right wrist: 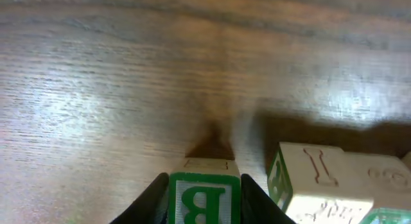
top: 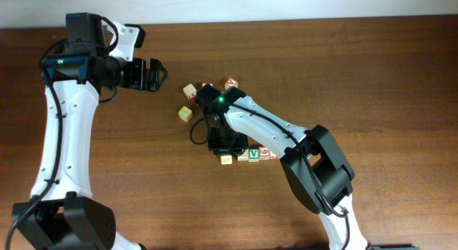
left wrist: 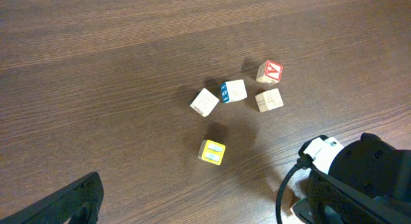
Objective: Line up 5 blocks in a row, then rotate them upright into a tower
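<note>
I'm starting at the left, where the left gripper is hanging over bare table with its fingers spread wide and nothing between them.

Moving right, the left wrist view is showing me a loose scatter. A yellow-faced cube is sitting alone nearest the camera. Beyond it, a pale cube is just beside a cube with a blue side face. Then comes another pale cube, its engraving too faint to read. Last is a red-and-white cube that I'm reading as an "A".

Further right in the overhead view, a short row of blocks is lying under the right arm, near the middle of the table and apart from the scatter. A pale block is leading it. The green V block is showing its letter face up, and the red digit block is touching it, reading 6 or 9.

The right gripper is down on that row, and its wrist camera is filling with the green B block, a bold green "B" in a green frame on pale wood. The dark fingers are bracketing it closely on both sides, but I cannot tell whether they are pinching it. Just right of it, a pale-topped block is showing an engraved outline and green print that is unreadable.
</note>
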`<state>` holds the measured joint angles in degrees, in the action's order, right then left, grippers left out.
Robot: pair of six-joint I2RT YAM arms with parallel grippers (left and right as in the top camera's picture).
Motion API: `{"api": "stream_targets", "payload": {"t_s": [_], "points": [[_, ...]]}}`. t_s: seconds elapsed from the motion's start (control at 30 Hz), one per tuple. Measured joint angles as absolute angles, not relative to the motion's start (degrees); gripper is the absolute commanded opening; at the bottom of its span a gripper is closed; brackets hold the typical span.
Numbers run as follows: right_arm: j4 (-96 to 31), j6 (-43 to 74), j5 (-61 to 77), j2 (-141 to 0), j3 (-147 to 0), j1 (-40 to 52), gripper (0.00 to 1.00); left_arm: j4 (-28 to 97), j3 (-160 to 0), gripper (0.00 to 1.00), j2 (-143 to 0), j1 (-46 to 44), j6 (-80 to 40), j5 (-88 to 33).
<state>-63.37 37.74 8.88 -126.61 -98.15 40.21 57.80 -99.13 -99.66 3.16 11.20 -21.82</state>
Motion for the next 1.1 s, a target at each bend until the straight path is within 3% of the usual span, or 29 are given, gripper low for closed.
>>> {"api": "stream_targets", "payload": {"t_s": [0.17,0.27,0.43,0.5,0.73,0.8,0.93,1.1], "points": [[-61.32,37.43,7.09,-127.15,-98.02,40.21,0.56,57.8,-99.13,0.99,-99.66,3.16,11.2,-21.82],[-60.14,37.5,6.7,-127.15,-98.0,40.21,0.57,57.8,-99.13,0.99,-99.66,3.16,11.2,-21.82],[-60.07,36.47,6.55,-127.15,-98.02,40.21,0.54,57.8,-99.13,0.99,-99.66,3.16,11.2,-21.82],[-68.51,35.48,6.96,-127.72,-102.32,40.23,0.54,57.82,-99.13,0.99,-99.66,3.16,11.2,-21.82],[-72.77,35.33,7.01,-127.72,-104.73,40.8,0.53,57.8,-99.13,0.99,-99.66,3.16,11.2,-21.82],[-72.42,35.55,7.01,-127.72,-104.6,41.87,0.48,57.8,-99.13,0.99,-99.66,3.16,11.2,-21.82],[-70.57,36.18,6.98,-127.74,-101.32,43.03,0.47,57.82,-99.13,0.99,-99.66,3.16,11.2,-21.82],[-70.3,36.51,6.96,-127.74,-100.68,43.03,0.34,57.8,-99.13,0.99,-99.66,3.16,11.2,-21.82]]}}
